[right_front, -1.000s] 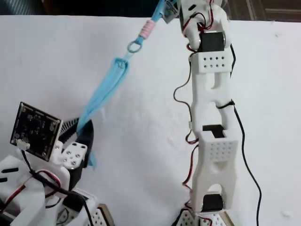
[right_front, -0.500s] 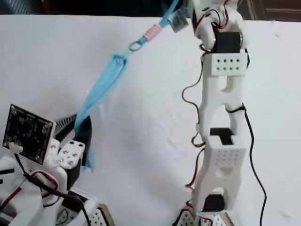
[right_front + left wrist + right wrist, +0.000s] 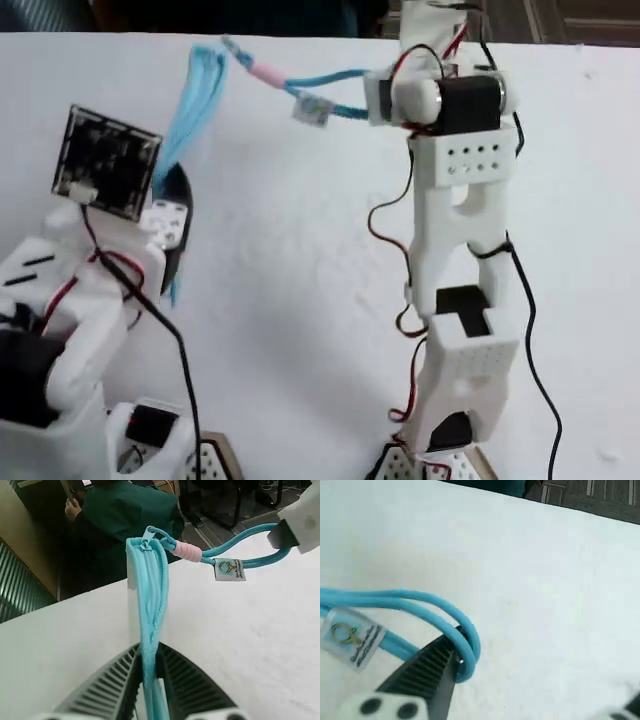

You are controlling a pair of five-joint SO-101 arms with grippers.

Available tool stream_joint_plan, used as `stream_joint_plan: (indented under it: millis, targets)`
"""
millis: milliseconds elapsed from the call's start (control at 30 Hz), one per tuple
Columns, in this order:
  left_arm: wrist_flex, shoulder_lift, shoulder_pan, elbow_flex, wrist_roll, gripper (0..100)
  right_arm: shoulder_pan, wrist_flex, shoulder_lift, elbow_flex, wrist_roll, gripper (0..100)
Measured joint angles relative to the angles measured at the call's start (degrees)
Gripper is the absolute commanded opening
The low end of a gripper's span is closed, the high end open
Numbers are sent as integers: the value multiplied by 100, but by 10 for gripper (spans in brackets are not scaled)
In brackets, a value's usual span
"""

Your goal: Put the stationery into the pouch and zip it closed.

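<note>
Between the ribbed fingers of the left pincer (image 3: 150, 652) the blue pouch (image 3: 150, 590) is clamped edge-on and upright, lifted off the white counter (image 3: 260, 645). This probably braces it so the zip has something to pull against. From the slider at the pouch's top end a blue strap (image 3: 250, 547) runs past a pink sleeve (image 3: 188, 553) and a small tag (image 3: 229, 569) to the right pincer (image 3: 451, 656). That pincer is wide open with the strap's loop hooked around one finger, likely to draw the zip. Count: one pouch, one strap, one sleeve, one tag, two pincers.
</note>
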Motion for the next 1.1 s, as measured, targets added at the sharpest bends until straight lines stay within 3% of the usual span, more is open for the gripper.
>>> stream_joint_plan:
  millis: [267,467,667,933,1100]
  targets:
    - [-615,844,-18,0,-325,24,-141,44,-1090,800,255,590]
    - [-1099,1679,-18,9,62,24,-1257,44,-2435,2356,281,590]
    - [-1354,2127,-18,9,378,24,-2180,44,-3780,3921,-308,590]
    - [-1486,2558,-9,-9,404,24,-2189,44,-5486,4782,-800,590]
    - [-1644,2734,0,-18,396,24,-1064,44,-6356,5275,-826,589]
